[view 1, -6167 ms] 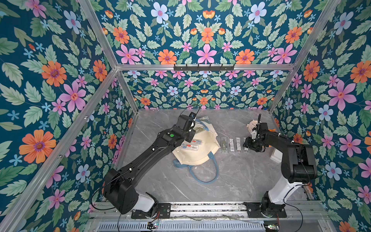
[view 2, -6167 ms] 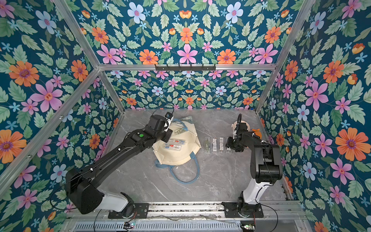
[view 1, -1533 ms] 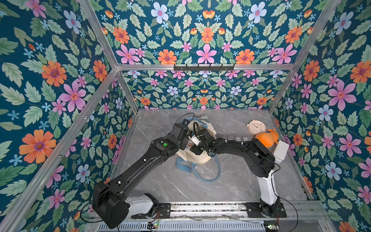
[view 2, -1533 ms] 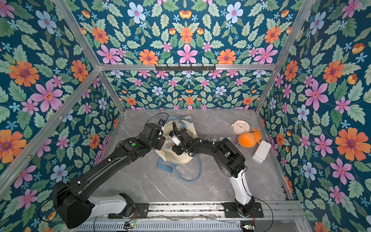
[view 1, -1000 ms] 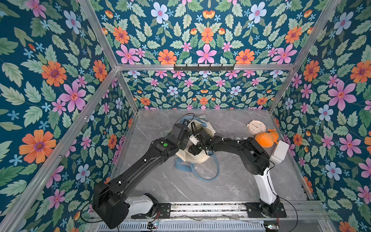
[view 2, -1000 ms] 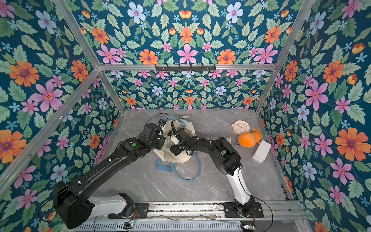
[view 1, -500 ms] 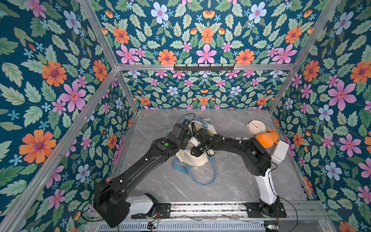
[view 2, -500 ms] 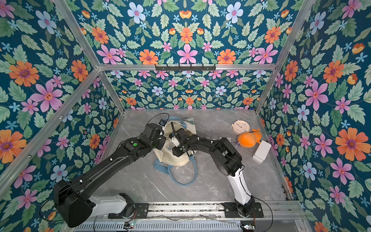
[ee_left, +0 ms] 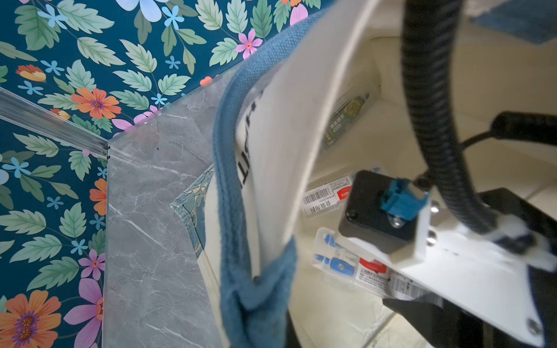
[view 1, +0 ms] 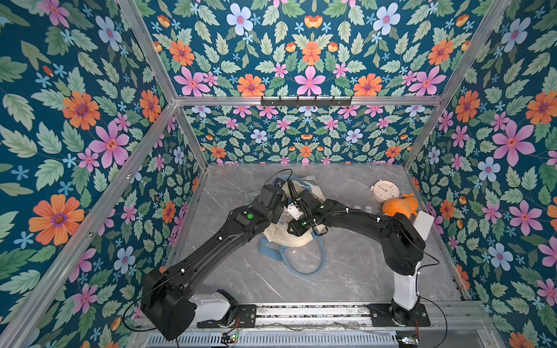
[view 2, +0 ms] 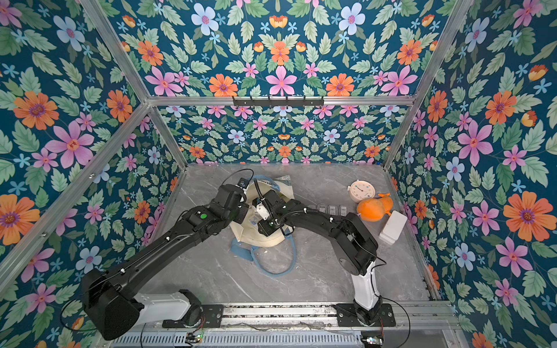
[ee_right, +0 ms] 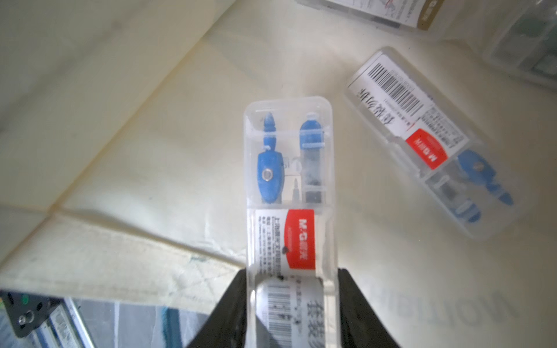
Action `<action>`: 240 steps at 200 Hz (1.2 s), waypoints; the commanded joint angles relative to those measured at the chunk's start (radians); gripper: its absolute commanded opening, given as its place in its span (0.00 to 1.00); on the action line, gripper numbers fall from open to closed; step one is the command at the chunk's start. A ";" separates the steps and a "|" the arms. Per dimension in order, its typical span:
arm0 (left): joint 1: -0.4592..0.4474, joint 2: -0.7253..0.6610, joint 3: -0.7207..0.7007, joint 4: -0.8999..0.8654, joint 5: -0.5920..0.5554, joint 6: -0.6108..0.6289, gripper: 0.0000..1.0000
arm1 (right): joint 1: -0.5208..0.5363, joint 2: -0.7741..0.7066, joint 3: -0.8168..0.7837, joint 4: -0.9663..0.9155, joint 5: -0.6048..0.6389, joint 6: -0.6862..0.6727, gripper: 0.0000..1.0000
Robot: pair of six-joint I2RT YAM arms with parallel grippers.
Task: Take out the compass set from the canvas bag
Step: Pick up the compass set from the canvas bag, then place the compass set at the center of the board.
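- Canvas bag (view 1: 291,239) (view 2: 256,238): cream, light blue straps (ee_left: 229,180), teal leaf band (ee_left: 193,208) at base. Lies on the bench (view 1: 346,271) left of centre, toward the back edge. Mouth open, one wall raised. One strap loops out toward the front edge.
- Compass set (ee_right: 291,186) (ee_left: 340,262): clear plastic case, blue compass, red-and-white barcode label. Inside the bag above the cream cloth, label end clamped in the right gripper (ee_right: 291,283).
- Second case (ee_right: 437,144): same kind, near it, askew.

Teal floral wallpaper walls (view 1: 307,60) at 9, 12, 3 o'clock; alu frame (view 1: 391,101); hook rail (view 1: 306,101) at 12; grey marble-look floor (view 1: 271,280), even light.
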 commanded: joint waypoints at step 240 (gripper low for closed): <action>0.014 0.026 0.019 0.038 0.006 -0.014 0.00 | -0.095 -0.894 -0.622 -0.611 0.305 0.661 0.34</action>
